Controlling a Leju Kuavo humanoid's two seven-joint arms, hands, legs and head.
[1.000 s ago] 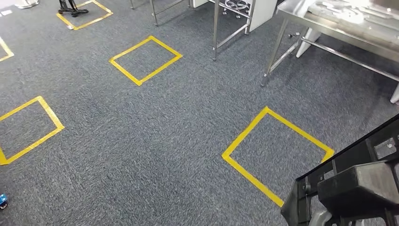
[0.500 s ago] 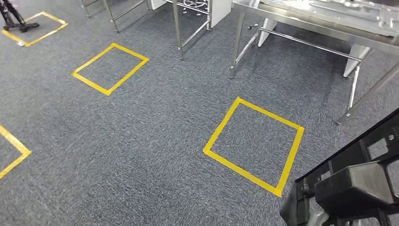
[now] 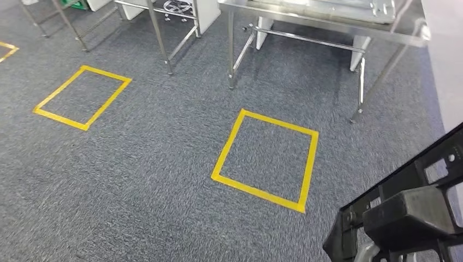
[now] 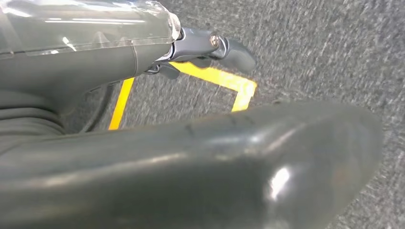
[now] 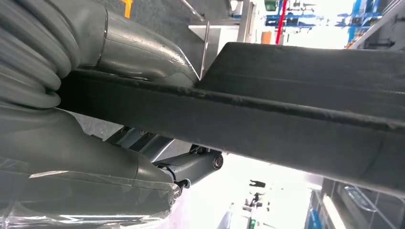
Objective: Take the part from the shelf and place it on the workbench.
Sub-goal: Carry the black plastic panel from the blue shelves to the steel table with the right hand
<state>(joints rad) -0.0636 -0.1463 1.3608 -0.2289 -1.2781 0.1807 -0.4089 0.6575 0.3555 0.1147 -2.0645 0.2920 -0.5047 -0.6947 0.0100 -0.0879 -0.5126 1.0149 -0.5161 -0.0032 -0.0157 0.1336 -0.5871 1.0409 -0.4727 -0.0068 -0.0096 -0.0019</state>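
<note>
A black plastic frame part (image 3: 404, 213) with open cells juts into the head view at the lower right. In the right wrist view my right hand (image 5: 119, 95) grips a long black bar of this part (image 5: 296, 109), the thumb over it and the darker fingers (image 5: 193, 164) under it. The steel workbench (image 3: 327, 24) stands ahead at the top of the head view, with metal pieces lying on its top. My left hand (image 4: 200, 95) hangs over the carpet, holding nothing, with a dark finger (image 4: 231, 47) held apart from the thick thumb.
Grey carpet carries yellow tape squares, one just before the workbench (image 3: 266, 159) and one to the left (image 3: 82, 97). More steel table legs (image 3: 161, 41) stand at the upper left. A pale, smooth floor lies to the right of the workbench.
The camera has turned with me: the whole floor has slid left and the workbench now stands ahead. The black part keeps its place in my right hand.
</note>
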